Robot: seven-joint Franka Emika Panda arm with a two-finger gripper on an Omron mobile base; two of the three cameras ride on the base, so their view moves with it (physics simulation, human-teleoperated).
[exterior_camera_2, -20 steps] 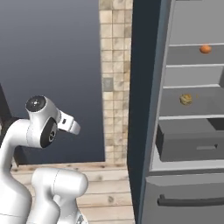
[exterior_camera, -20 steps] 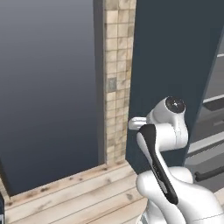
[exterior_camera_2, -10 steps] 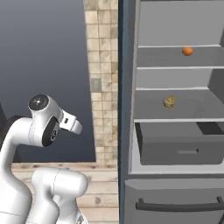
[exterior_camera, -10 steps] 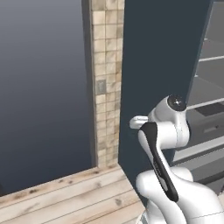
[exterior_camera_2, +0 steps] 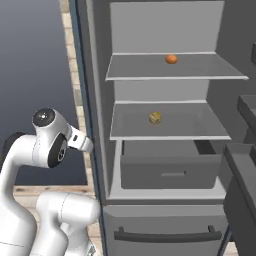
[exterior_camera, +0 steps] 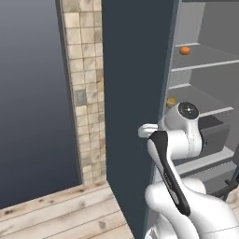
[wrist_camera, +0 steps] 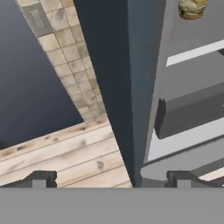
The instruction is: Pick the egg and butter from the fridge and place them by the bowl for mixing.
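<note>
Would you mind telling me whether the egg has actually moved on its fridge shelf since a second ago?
No. The egg sits at the same spot on its shelf; the base drove, shifting the whole view.

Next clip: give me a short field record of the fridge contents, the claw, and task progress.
fridge: door open, interior visible
egg: upper shelf, untouched
tan lumpy item: shelf below the egg
drawer: under the two shelves, pulled partly out
butter: not seen
claw: open, empty, facing the fridge's side edge
wooden floor: left of the fridge
progress: nothing picked yet
</note>
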